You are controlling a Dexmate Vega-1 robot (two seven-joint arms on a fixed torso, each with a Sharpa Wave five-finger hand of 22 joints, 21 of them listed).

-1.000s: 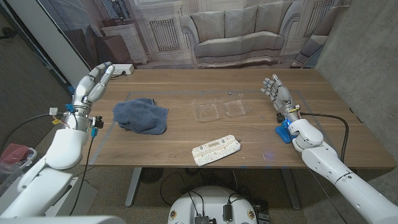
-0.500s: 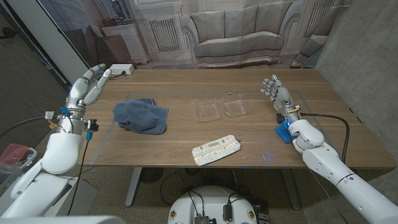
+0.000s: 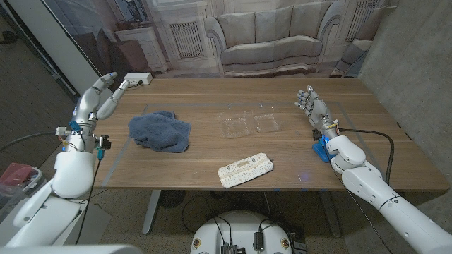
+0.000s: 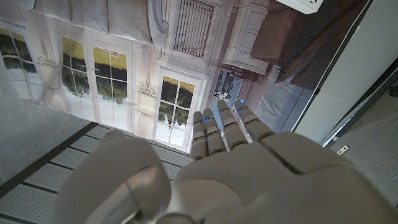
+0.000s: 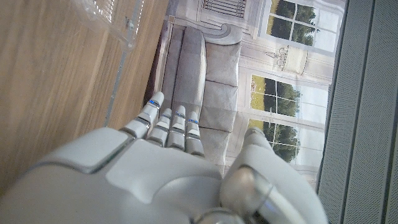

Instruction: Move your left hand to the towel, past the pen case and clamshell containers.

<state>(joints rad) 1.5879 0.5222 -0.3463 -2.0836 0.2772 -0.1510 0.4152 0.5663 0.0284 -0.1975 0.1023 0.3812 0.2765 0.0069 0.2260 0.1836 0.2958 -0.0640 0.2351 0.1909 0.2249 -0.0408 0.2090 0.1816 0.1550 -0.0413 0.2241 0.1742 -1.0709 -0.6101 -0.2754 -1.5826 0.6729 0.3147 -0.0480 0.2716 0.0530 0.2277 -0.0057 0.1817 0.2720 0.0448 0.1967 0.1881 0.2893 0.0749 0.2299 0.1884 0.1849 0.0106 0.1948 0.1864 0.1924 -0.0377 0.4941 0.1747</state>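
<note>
A crumpled dark blue towel (image 3: 159, 131) lies on the left part of the wooden table (image 3: 212, 159). Two clear clamshell containers (image 3: 248, 124) sit side by side near the middle. A white patterned pen case (image 3: 245, 169) lies near the front edge. My left hand (image 3: 99, 95) is raised off the table's left edge, left of the towel, fingers loosely bent, holding nothing; its palm (image 4: 230, 174) faces the wrist camera. My right hand (image 3: 311, 104) stands upright over the table's right part, fingers extended, empty; its palm (image 5: 155, 168) faces its wrist camera.
A white power strip (image 3: 137, 78) lies at the table's back left corner. A blue object (image 3: 321, 151) sits on the table by my right wrist. A clamshell corner (image 5: 118, 18) shows beyond my right hand. A printed backdrop with a sofa hangs behind the table.
My left hand has drifted outward to the left, away from the towel. The right hand and the table's objects have stayed put.
</note>
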